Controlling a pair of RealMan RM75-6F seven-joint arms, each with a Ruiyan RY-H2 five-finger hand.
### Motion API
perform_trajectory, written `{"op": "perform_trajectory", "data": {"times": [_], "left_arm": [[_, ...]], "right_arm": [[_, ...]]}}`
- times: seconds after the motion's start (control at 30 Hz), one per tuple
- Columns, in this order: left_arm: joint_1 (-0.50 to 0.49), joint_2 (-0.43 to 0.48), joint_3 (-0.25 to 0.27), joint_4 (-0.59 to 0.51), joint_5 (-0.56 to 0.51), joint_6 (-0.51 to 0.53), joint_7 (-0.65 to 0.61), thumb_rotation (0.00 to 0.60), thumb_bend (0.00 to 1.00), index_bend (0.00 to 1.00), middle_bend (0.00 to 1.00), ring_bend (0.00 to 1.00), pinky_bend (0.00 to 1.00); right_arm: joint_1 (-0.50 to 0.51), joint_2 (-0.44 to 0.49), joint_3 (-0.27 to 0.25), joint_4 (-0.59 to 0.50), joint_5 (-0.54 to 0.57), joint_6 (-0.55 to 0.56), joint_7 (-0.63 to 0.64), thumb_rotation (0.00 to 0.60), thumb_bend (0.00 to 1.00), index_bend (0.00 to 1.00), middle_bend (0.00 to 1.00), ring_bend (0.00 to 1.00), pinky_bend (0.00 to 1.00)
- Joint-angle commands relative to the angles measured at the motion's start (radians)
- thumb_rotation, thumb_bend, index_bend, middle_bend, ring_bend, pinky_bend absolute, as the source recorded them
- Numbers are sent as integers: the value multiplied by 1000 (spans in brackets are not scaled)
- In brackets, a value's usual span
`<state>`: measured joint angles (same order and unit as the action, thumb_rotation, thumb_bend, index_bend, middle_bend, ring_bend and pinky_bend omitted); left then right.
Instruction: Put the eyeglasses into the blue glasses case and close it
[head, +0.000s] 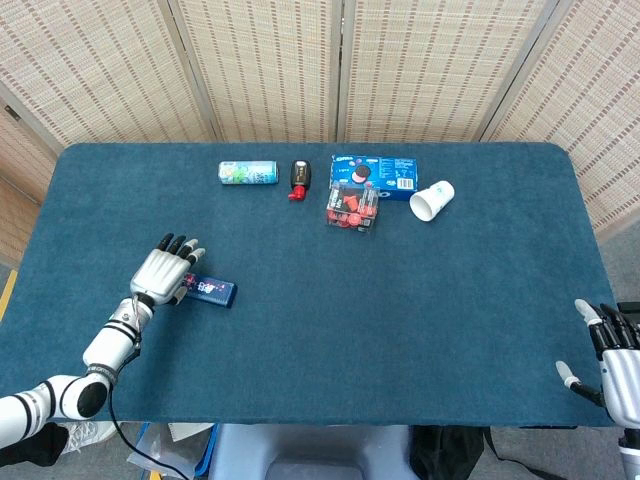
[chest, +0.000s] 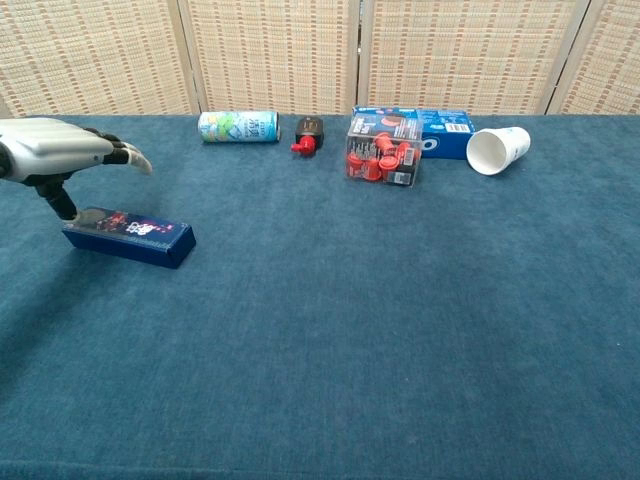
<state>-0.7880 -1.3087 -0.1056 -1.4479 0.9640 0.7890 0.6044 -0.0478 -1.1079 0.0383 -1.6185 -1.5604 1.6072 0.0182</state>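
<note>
Blue glasses case (chest: 129, 236) lies lid-down, apparently closed, near the table's (head: 400, 320) left edge. Left hand (chest: 62, 152) hovers over its left end, fingers spread, holding nothing. Closing step appears complete; next, lift clear. Right hand (head: 615, 362) waits open at the front right corner.

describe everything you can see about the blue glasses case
The blue glasses case is a long, flat, dark blue box with a small red and white print on its lid. It looks rigid. It lies closed and flat on the table, near the left edge, angled slightly. The left hand hovers over its left end, one finger reaching down to the lid there. Nothing else touches it.
</note>
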Motion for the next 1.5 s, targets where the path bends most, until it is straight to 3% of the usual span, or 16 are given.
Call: {"op": "perform_trajectory", "data": {"times": [0.03, 0.4, 0.53, 0.67, 0.77, 0.83, 0.9, 0.97, 1.03, 1.27, 1.5], "left_arm": [[-4, 19, 36, -28, -21, -21, 24, 600, 374, 79, 0, 0, 0], [-24, -112, 48, 108, -20, -17, -16, 600, 374, 84, 0, 0, 0], [-30, -146, 42, 152, -15, -22, -46, 600, 374, 184, 0, 0, 0], [-25, -172, 37, 187, 17, -5, -87, 600, 374, 409, 0, 0, 0], [-24, -178, 38, 199, 28, -6, -101, 600, 374, 443, 0, 0, 0], [-20, -181, 37, 203, 38, 0, -114, 600, 373, 408, 0, 0, 0], [-13, -176, 37, 194, 49, 13, -126, 600, 368, 278, 0, 0, 0], [-8, -165, 38, 177, 47, 21, -125, 600, 333, 82, 0, 0, 0], [-5, -149, 38, 150, 33, 24, -113, 600, 296, 10, 0, 0, 0], [50, -96, 9, 41, 31, 149, -148, 600, 272, 0, 0, 0, 0], [177, -33, -23, -68, 49, 339, -280, 600, 271, 0, 0, 0, 0]], "right_arm": [[1, -1, 0, 1, -2, 0, 0, 600, 222, 73, 152, 91, 107], [-3, 0, 0, 3, 4, 3, 3, 600, 222, 73, 153, 91, 107], [-6, 0, 1, 4, 9, 3, 4, 600, 221, 73, 153, 91, 107], [-8, 0, 1, 6, 14, 3, 5, 600, 221, 73, 153, 91, 107], [-8, -1, 2, 7, 15, 3, 6, 600, 222, 73, 152, 91, 107], [-7, -2, 2, 8, 15, 2, 7, 600, 221, 73, 153, 91, 107], [-6, -1, 4, 9, 15, 1, 7, 600, 221, 73, 152, 91, 107], [-5, -1, 5, 9, 16, -1, 7, 600, 221, 73, 152, 91, 107], [-3, -1, 6, 9, 17, -4, 7, 600, 222, 73, 152, 91, 107], [0, 6, 12, 9, 25, -8, 8, 600, 221, 73, 153, 91, 107], [11, 30, 14, 1, 31, -30, 4, 600, 221, 73, 153, 91, 107]]}}
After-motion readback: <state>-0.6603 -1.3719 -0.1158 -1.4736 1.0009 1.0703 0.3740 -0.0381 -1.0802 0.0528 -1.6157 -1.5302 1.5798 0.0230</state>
